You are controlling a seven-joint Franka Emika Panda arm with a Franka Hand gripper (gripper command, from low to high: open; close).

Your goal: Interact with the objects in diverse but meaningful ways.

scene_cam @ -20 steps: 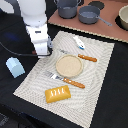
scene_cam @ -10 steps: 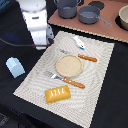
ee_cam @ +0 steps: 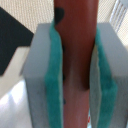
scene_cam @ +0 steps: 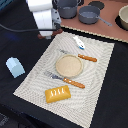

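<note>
**Pincer clamped on the sausage above the far-left corner of the mat**

On the exterior view's left, the pale blue house-shaped carton (scene_cam: 15,67) stands upright on the dark counter (scene_cam: 15,110), just beside the left edge of the striped placemat (scene_cam: 100,75) and not touching it.

Next to the right, the white arm holds its pincer (scene_cam: 46,35) over the far-left corner of the placemat. In the wrist view the pincer (ee_cam: 77,85) is closed narrow on the thin reddish-brown sausage (ee_cam: 76,60): the two green pads (ee_cam: 54,90) press on both sides of it, and the sausage runs lengthwise between them. In the exterior view the sausage itself shows as a small reddish-brown piece at the fingertips.

On the placemat, near its front edge, lies the yellow-orange scored bread loaf (scene_cam: 58,93). Just behind it is a fork (scene_cam: 65,79) with an orange handle, and behind the fork a round tan plate (scene_cam: 68,64) sits near the middle of the mat. A knife (scene_cam: 80,56) with an orange handle lies just beside the far rim of the plate. Further back, near the far edge of the mat, is the small white piece (scene_cam: 79,42).

On the far side, on a paler surface, stand two grey pots (scene_cam: 90,14).
</note>
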